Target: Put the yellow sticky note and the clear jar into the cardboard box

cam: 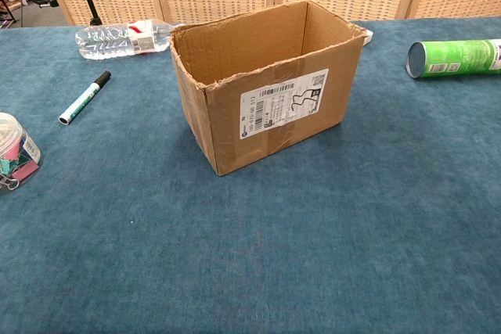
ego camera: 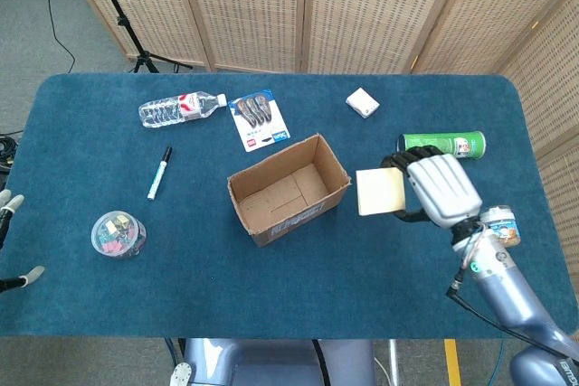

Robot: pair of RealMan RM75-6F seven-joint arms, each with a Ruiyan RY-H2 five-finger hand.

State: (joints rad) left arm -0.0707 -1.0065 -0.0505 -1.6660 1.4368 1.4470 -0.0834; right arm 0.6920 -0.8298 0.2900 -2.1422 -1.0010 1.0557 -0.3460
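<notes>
Blue felt covers the tabletop [ego camera: 81,124], and nearest you the left hand [ego camera: 11,241] shows only at the frame edge — its fingers are spread wide apart. Next out, the clear jar [ego camera: 118,234] of coloured clips stands untouched near the left edge, well apart from the cardboard box [ego camera: 288,189]. Your right hand [ego camera: 436,189] is raised off the tabletop with the yellow sticky note [ego camera: 380,192] pinched at one edge between its fingers [ego camera: 409,158]; the note juts toward the box, just beside its right wall but not yet over the opening. In the chest view only a blurred yellow corner shows at the top, above box height. Beyond lie a green can [ego camera: 442,145], a marker [ego camera: 159,173] and a water bottle [ego camera: 181,108].

Risks — the pad is held by an edge only, so it could likely slip or pivot; released short, it would drop outside the wall; carried low, it may nudge the light, open-topped box askew.
</notes>
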